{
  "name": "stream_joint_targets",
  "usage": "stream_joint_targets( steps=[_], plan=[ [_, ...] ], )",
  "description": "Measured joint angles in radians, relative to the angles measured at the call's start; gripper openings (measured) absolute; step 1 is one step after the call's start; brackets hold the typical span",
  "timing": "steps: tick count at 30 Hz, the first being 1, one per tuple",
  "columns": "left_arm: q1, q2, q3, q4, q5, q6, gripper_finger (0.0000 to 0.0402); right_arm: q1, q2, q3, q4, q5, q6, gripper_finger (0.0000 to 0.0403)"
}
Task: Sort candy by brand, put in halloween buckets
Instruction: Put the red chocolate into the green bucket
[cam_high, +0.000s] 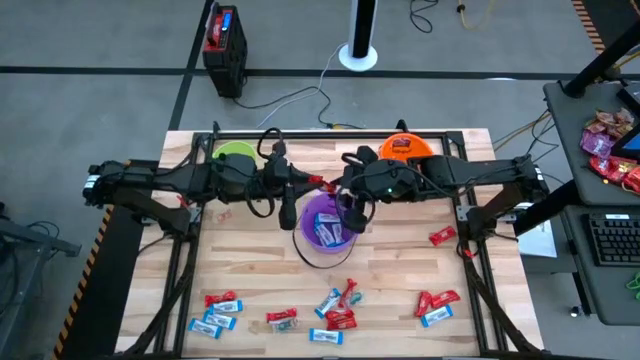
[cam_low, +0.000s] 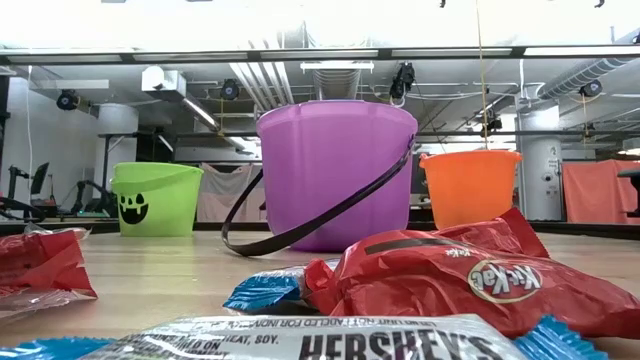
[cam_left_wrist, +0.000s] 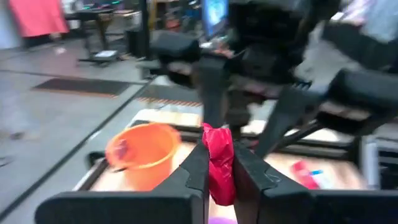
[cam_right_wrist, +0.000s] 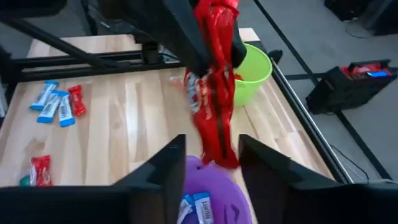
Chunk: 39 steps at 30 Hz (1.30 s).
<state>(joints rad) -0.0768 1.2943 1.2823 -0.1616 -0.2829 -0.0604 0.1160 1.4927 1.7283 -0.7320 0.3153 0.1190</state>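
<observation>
Over the purple bucket (cam_high: 326, 228) at mid-table, my left gripper (cam_left_wrist: 217, 177) is shut on a red wrapped candy (cam_right_wrist: 214, 93). The candy hangs long toward the bucket, which holds blue-and-white pieces (cam_high: 328, 232). My right gripper (cam_right_wrist: 211, 158) faces it from the table's right, open. Its fingers stand on either side of the candy's lower end without touching it. A lime green bucket (cam_high: 236, 153) stands at the far left and an orange bucket (cam_high: 403, 148) at the far right. Several red and blue candies (cam_high: 335, 308) lie along the near edge. Neither gripper shows in the low view. My left gripper pinches the red candy's upper end (cam_left_wrist: 219, 155) between its two fingers. The fingers come about level from the table's left. The candy hangs below them, lifted clear, its lower end (cam_right_wrist: 225, 155) well above the purple bucket's rim.
One red candy (cam_high: 442, 236) lies alone at the table's right. A black and red box (cam_high: 224, 40) stands on the floor beyond the far edge. A side desk at the right holds a heap of pink and red bags (cam_high: 608, 145) and a keyboard (cam_high: 612, 238).
</observation>
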Motion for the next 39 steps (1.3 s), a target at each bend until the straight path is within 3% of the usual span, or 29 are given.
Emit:
stream_joint_targets(
  steps=[4, 8, 10, 12, 14, 18, 22, 31, 36, 39],
  plan=[
    [0.048, -0.035, 0.034, -0.208, -0.166, -0.011, 0.0016, -0.041, -0.013, 0.000, -0.045, 0.000, 0.067, 0.0187],
    [0.163, -0.048, 0.145, -0.673, -0.426, -0.154, 0.0018, -0.080, -0.019, 0.000, -0.102, 0.003, 0.158, 0.0214],
    [0.257, -0.040, 0.178, -0.929, -0.461, -0.256, 0.0017, -0.086, -0.019, -0.001, -0.108, 0.003, 0.171, 0.0223],
    [0.384, -0.031, 0.167, -1.078, -0.377, -0.294, 0.0017, -0.085, -0.017, -0.001, -0.103, 0.001, 0.172, 0.0230],
    [0.525, -0.030, 0.113, -1.112, -0.240, -0.272, 0.0016, -0.084, -0.011, -0.001, -0.100, -0.001, 0.172, 0.0235],
    [0.772, -0.025, -0.041, -1.034, -0.020, -0.145, 0.0016, -0.084, 0.001, -0.001, -0.104, -0.001, 0.170, 0.0240],
    [0.927, -0.015, -0.158, -0.961, 0.088, -0.082, 0.0025, -0.084, 0.001, -0.001, -0.103, -0.003, 0.191, 0.0240],
    [0.973, -0.005, -0.198, -0.922, 0.091, 0.007, 0.0122, -0.084, 0.000, -0.001, -0.187, -0.032, 0.314, 0.0249],
    [0.970, -0.018, -0.138, -0.921, 0.100, -0.019, 0.0168, -0.084, 0.000, -0.001, -0.448, -0.154, 0.622, 0.0247],
    [0.946, -0.049, -0.097, -0.904, 0.191, -0.037, 0.0180, -0.066, -0.002, -0.031, -0.678, -0.241, 0.823, 0.0247]
  ],
)
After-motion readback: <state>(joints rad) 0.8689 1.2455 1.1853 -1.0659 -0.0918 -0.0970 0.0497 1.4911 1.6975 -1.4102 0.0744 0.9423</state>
